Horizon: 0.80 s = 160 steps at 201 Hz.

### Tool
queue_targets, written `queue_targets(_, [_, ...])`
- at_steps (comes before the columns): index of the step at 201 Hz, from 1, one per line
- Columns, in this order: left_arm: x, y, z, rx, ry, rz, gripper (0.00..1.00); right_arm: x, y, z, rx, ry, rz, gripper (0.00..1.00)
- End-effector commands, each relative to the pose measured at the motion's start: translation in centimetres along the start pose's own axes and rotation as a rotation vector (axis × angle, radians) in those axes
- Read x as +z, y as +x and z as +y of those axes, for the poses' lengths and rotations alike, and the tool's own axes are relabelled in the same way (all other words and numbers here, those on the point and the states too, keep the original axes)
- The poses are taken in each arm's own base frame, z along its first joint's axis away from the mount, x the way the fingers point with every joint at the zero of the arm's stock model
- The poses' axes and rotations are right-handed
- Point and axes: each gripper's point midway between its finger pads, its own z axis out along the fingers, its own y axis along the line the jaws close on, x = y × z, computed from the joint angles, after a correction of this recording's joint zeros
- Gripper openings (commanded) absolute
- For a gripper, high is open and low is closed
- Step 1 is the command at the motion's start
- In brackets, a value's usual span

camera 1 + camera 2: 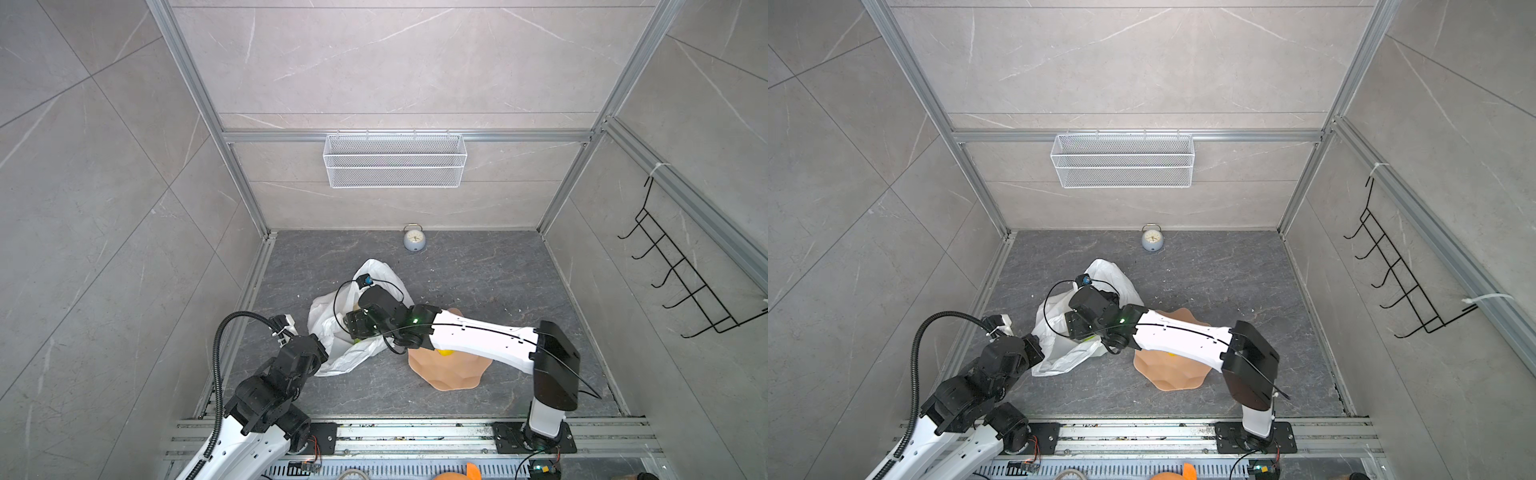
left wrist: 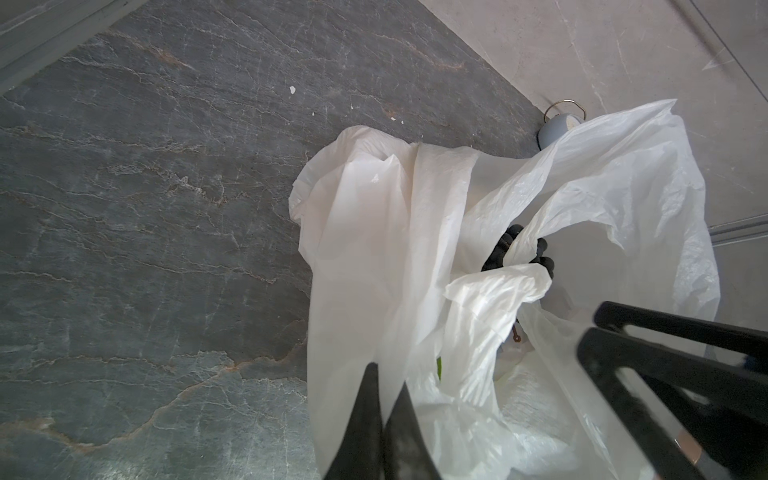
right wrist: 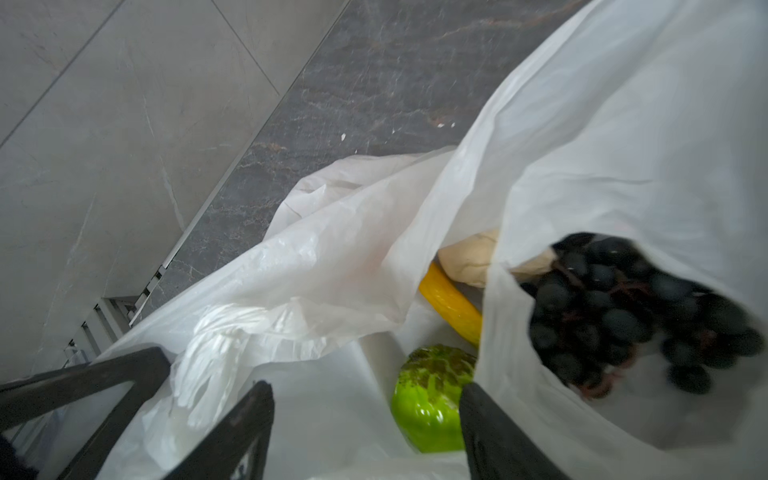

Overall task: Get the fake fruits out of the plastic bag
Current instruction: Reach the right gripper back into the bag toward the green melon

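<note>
Your thin, crinkled white plastic bag lies on the dark grey stone-patterned table. It is left of the peach-pink scalloped bowl and well in front of the small round grey alarm clock at the back wall. In both top views the bag's long axis runs from the near edge towards the back wall, leaning slightly right, and its mouth gapes upward. Your left gripper has its fingers pressed together on a bunched fold of the bag's near-left rim, and the bag's wall stands up from that pinch. Your right gripper reaches across the middle and down into the mouth with its jaws spread, holding nothing. The glossy green round fruit sits on the bag's floor between them, below the fingers. Deeper in the bag, the yellow plastic banana lies slantwise. Its long axis runs from under the beige lumpy fruit to behind a flap of the bag, so you see neither tip. The dark purple grape bunch rests in a pocket behind that same flap, and the blur makes its long axis hard to tell. One small yellow fruit shows in the bowl, mostly hidden under your right arm, and you cannot tell what kind it is.
</note>
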Motion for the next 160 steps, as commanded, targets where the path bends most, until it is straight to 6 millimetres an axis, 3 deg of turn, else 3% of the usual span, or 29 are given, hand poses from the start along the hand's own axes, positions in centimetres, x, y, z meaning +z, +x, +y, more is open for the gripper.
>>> queue_targets(1, [-0.8,-0.8,1.6,-0.042,-0.059,-0.049,0.0,1.5,0.5,1.5,0.035,-0.063,0.042,0.68])
queue_targets(25, [-1.0,-0.7,2.9,-0.102,-0.077,-0.082,0.0,3.7,2.3,1.1,0.036,-0.05,0.09,0.63])
queue_targets(44, [-0.9,-0.7,3.4,-0.127,-0.083,-0.101,0.0,5.1,3.4,-0.3,0.045,-0.01,0.108,0.6])
queue_targets(86, [-0.6,-0.1,3.0,-0.072,-0.075,-0.061,0.03,5.9,4.8,-4.1,0.071,0.102,0.107,0.59])
queue_targets(106, [-1.1,-0.7,1.8,0.009,-0.042,-0.051,0.17,5.6,5.3,-5.5,0.063,0.152,0.097,0.59])
queue_targets(136, [-3.3,-3.4,0.2,0.123,-0.026,-0.084,0.58,4.4,6.0,-6.7,0.083,0.163,0.052,0.6])
queue_targets(160, [-4.5,-5.6,-2.7,0.23,0.035,-0.102,0.74,3.6,6.5,-7.2,0.109,0.148,0.013,0.59])
